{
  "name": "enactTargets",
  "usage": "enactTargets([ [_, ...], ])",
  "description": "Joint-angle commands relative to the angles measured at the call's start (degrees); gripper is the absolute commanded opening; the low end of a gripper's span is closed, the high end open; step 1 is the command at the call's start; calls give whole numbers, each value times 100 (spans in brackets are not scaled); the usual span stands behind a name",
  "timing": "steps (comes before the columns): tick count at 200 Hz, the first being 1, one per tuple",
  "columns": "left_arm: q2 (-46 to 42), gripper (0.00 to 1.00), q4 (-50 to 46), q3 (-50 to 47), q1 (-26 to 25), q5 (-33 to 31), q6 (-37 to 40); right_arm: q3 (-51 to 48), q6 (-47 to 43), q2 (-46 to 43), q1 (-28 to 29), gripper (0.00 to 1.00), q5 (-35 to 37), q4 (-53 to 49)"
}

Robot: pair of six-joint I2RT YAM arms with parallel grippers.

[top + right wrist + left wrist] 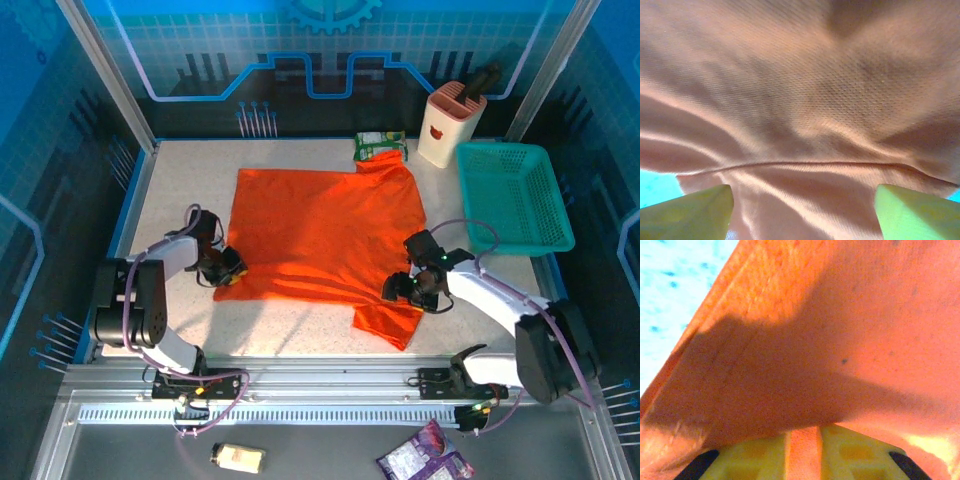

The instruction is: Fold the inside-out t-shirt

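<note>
The left gripper (230, 271) is part open at the shirt (320, 225) edge, the right gripper (402, 290) gapes wide with the hem between its fingers, and the shirt lies just behind both.

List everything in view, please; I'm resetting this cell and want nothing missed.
t-shirt: one, orange, spread mid-table
basket: one, teal, table's right side
holder: one, cream, far edge, dark handle sticking out
green packet: one, far edge by the shirt
yellow pack: one, pale, below the front rail
purple packet: one, below the front rail
table: one, pale speckled
left gripper: one, yellow fingers, part open at shirt's left edge
right gripper: one, open, over shirt's near right
</note>
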Motion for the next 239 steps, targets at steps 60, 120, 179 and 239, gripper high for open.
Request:
enactTargets([
  [60, -899, 30, -729, 455, -69, 108, 76, 1037, -427, 1008, 2121, 76, -603, 6],
  [120, 206, 31, -195, 935, -745, 229, -200, 1104, -394, 2043, 2725, 78, -816, 465],
  [179, 327, 31, 189, 91, -419, 191, -397, 690, -247, 1672, 3062, 78, -1722, 783],
  [239, -285, 32, 371, -816, 33, 251, -621, 1294, -695, 970, 1080, 78, -1523, 542],
])
